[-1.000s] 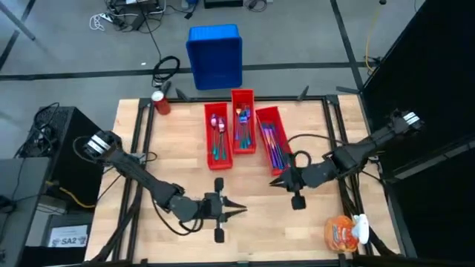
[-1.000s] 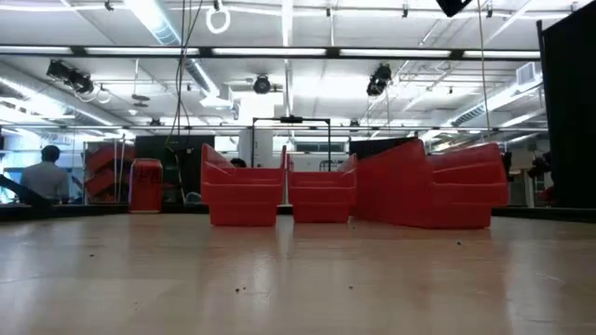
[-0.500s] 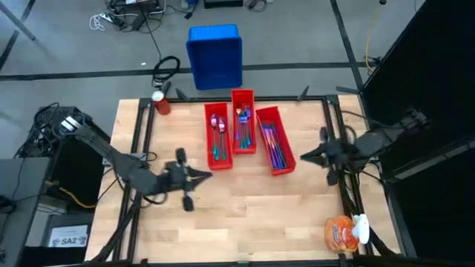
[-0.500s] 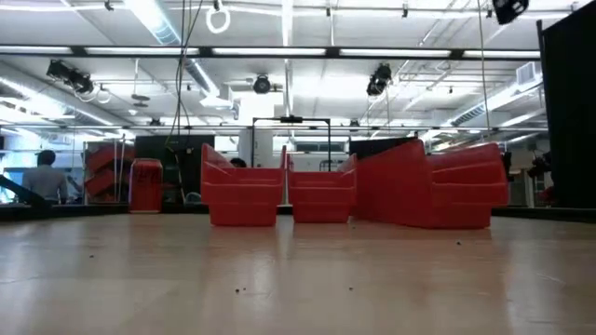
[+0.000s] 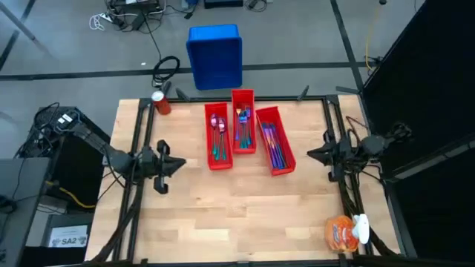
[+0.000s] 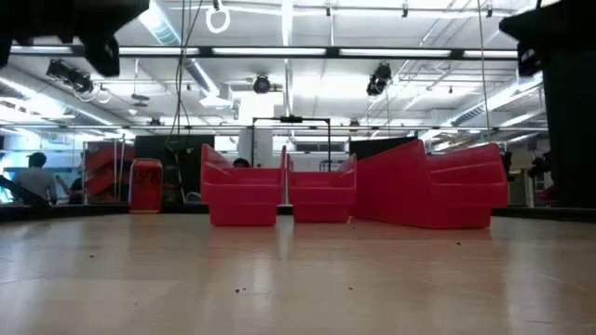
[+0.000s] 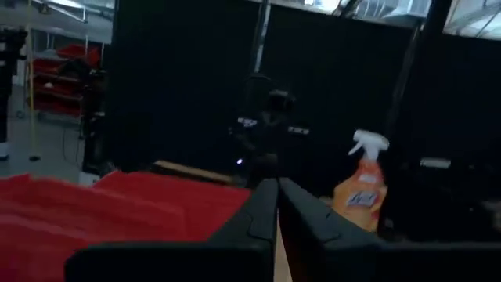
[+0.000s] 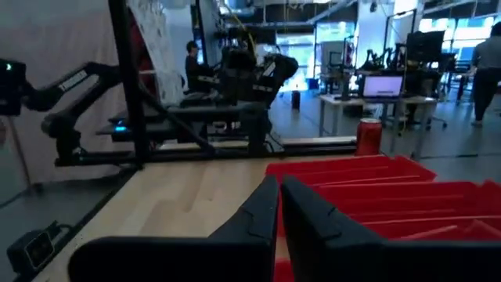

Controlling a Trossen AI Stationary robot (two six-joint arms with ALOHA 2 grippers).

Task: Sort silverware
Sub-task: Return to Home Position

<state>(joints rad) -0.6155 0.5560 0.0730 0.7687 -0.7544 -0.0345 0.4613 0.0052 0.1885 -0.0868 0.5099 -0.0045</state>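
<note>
Silverware (image 5: pixel 242 127) lies in three red bins (image 5: pixel 220 165) at the back middle of the wooden table (image 5: pixel 245 215), with none visible loose on the boards. Both pincers are closed on nothing, the left gripper (image 5: pixel 180 164) near the table's left edge and the right gripper (image 5: pixel 311 154) near its right. These slim metal pieces look light, stiff and slick, so a pinch across mid-handle seems safest.

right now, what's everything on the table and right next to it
bins: three, red, side by side at the table's far middle
silverware: many pieces, iridescent, inside the bins
can: one, red, table's far left corner
spray bottle: one, orange, near right corner
crate: one, blue, floor beyond the table
table: one, light wood
left hand: one, dark, shut, over the table's left side
right hand: one, dark, shut, at the table's right edge
</note>
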